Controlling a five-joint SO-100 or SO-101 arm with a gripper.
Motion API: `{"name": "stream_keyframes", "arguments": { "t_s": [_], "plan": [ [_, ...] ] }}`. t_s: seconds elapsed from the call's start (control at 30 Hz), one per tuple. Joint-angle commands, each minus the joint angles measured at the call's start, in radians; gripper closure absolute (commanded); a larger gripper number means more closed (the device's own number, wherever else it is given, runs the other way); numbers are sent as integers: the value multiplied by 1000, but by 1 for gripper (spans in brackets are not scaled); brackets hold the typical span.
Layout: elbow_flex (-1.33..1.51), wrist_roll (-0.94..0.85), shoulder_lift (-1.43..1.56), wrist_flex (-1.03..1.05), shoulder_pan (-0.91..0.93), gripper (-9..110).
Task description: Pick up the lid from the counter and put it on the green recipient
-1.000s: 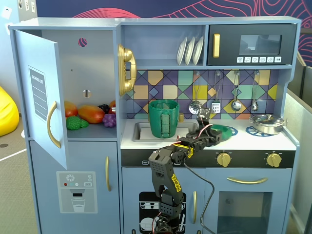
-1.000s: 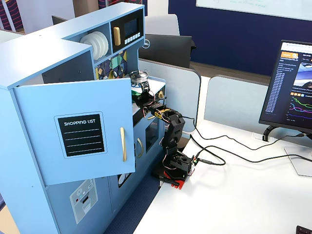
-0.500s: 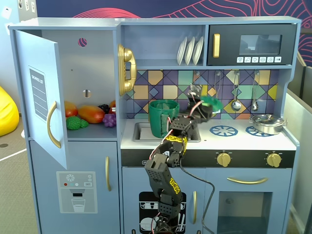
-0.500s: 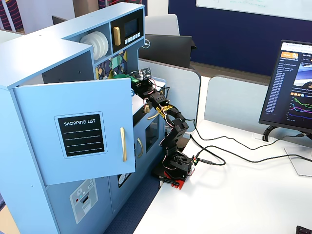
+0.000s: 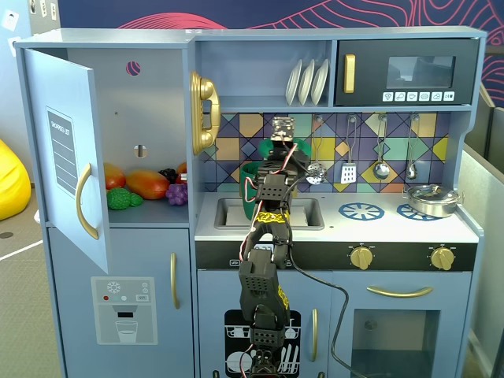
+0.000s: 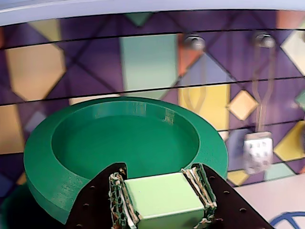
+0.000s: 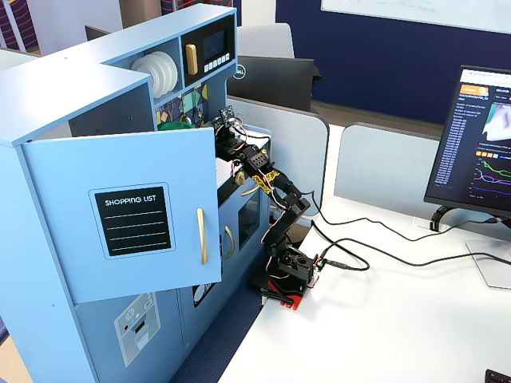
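Gripping lid's (image 6: 95, 143) square pale-green knob (image 6: 164, 193)

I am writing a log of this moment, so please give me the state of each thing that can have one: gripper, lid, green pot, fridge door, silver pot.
gripper: shut on the lid's square knob.
lid: held up, tilted, in front of the backsplash.
green recipient: standing in the sink, mostly hidden by the arm; lid not on it.
fridge door: open.
silver pot: on the right burner, covered.
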Motion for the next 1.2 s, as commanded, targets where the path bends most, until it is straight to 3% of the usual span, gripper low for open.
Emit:
{"name": "stream_keyframes", "arguments": {
  "t_s": [0.0,1.17],
  "plan": [
    [-84,-28,25,2,-57,102],
    [-86,-129,-100,0,-124,102]
  ]
}}
